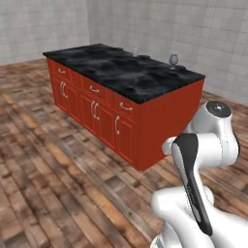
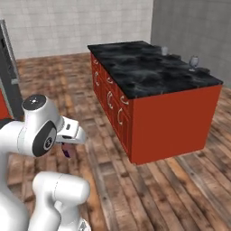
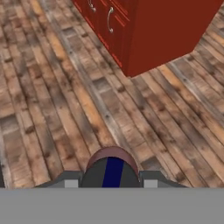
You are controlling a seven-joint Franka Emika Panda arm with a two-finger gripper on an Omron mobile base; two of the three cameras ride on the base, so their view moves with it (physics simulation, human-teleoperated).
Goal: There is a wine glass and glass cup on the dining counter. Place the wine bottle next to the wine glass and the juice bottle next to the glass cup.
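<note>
The dining counter (image 1: 127,77) (image 2: 149,67), black marble on red cabinets, stands a stretch ahead across the wooden floor. On its far edge are the stemmed wine glass (image 1: 173,59) (image 2: 194,61) and, further along, the short glass cup (image 1: 134,50) (image 2: 164,50). My gripper (image 2: 67,145) (image 3: 112,180) hangs low over the floor, well short of the counter, shut on the small pink-red juice bottle (image 2: 68,150) (image 3: 112,161); its dark blue cap sits between the fingers. The wine bottle is out of view.
Wooden plank floor (image 3: 65,100) lies between me and the counter's near red corner (image 3: 131,72). Cabinet doors with white handles (image 1: 94,110) line its long side. Grey tiled walls stand behind. A dark upright edge (image 2: 6,72) is at the left of the right base view.
</note>
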